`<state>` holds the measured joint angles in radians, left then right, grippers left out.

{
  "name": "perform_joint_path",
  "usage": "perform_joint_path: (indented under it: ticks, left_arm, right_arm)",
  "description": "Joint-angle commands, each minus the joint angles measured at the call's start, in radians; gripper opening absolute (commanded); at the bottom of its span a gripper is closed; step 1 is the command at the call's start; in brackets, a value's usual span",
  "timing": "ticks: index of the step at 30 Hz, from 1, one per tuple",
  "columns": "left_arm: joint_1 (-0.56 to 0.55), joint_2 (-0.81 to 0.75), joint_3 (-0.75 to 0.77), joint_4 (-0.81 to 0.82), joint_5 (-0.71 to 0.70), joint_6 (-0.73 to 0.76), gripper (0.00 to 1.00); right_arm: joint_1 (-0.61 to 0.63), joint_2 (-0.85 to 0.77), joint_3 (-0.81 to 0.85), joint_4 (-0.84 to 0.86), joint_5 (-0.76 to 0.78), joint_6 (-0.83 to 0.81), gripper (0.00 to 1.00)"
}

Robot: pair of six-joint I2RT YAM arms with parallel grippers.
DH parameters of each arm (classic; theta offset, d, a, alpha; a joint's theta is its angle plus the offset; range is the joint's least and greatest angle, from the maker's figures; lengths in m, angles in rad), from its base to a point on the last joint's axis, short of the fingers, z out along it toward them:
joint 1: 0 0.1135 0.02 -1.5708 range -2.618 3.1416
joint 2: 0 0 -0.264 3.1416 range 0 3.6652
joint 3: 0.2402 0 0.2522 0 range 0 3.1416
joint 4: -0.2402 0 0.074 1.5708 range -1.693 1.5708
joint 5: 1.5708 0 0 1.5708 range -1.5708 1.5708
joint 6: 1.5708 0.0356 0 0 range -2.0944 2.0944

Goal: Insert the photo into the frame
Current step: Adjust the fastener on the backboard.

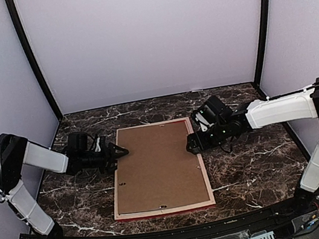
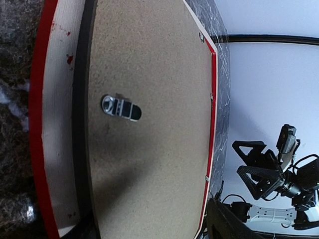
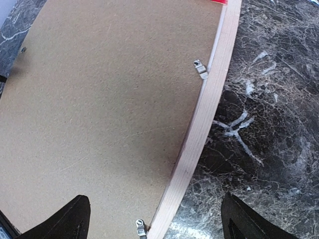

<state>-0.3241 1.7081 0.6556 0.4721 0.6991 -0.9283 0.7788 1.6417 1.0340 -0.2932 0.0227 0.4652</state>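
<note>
The frame lies face down mid-table, pale wood back up, with red showing along its near edge. A plain brown backing board fills it. The photo is not in view. My left gripper is at the frame's left rail, open, with nothing between its fingers. A dark gap runs between that rail and the board. My right gripper is open at the right rail. Its fingertips straddle the rail, one over the board and one over the table.
Small metal clips sit along the board's edges. The dark marble tabletop surrounds the frame. White walls with black posts close the back and sides. The arm bases stand at the near corners.
</note>
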Motion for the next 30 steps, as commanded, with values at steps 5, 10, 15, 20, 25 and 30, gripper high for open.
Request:
perform_joint_path:
  ticks: [5,10,15,20,25,30]
  left_arm:
    - [-0.020,0.025,0.049,-0.001,0.050,0.035,0.68]
    - [-0.029,0.034,0.060,-0.017,0.054,0.052,0.68]
    - [-0.037,0.035,0.079,-0.053,0.051,0.082,0.68]
    - [-0.040,0.037,0.081,-0.058,0.050,0.087,0.68]
    - [-0.041,0.039,0.075,-0.049,0.047,0.080,0.68]
    - [-0.041,0.041,0.071,-0.035,0.040,0.070,0.68]
  right_arm:
    - [-0.068,0.019,-0.003,0.093,-0.069,0.058,0.92]
    - [-0.096,0.085,0.013,0.143,-0.148,0.059,0.91]
    - [-0.099,0.155,0.039,0.156,-0.189,0.058,0.90]
    - [-0.100,0.176,0.041,0.168,-0.211,0.059,0.89]
    - [-0.098,0.150,0.034,0.159,-0.203,0.046,0.88]
    - [-0.090,0.083,0.010,0.119,-0.178,0.007,0.89]
